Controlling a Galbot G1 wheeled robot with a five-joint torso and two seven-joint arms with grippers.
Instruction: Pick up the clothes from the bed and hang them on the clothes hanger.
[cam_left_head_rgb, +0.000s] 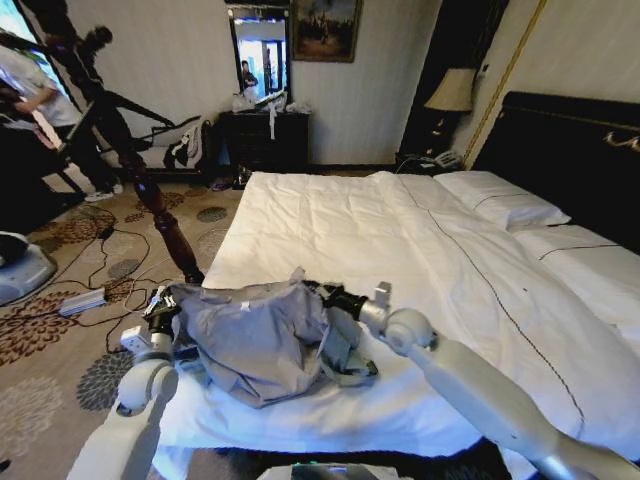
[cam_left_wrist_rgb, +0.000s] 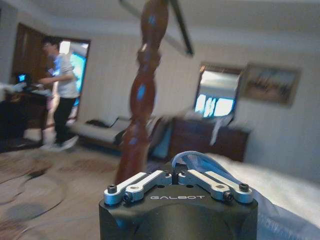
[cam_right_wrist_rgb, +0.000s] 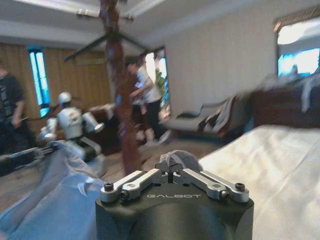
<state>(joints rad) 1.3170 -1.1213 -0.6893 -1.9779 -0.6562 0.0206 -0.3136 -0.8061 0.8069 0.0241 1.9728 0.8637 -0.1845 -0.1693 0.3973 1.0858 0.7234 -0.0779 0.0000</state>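
Both arms reach forward, low and near each other — left claw (cam_left_head_rgb: 160, 312) and right claw (cam_left_head_rgb: 322, 296) each pinched tight on the clothes (cam_left_head_rgb: 262, 340).

Patterned carpet (cam_left_head_rgb: 60, 350), dark dresser (cam_left_head_rgb: 265, 140), framed painting (cam_left_head_rgb: 325, 28)

Daylit room, blurred wrist views

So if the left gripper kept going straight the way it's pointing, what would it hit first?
Probably the clothes hanger: its dark pole stands just off the line ahead of the left gripper, which is shut on the clothes. Depth is unclear.
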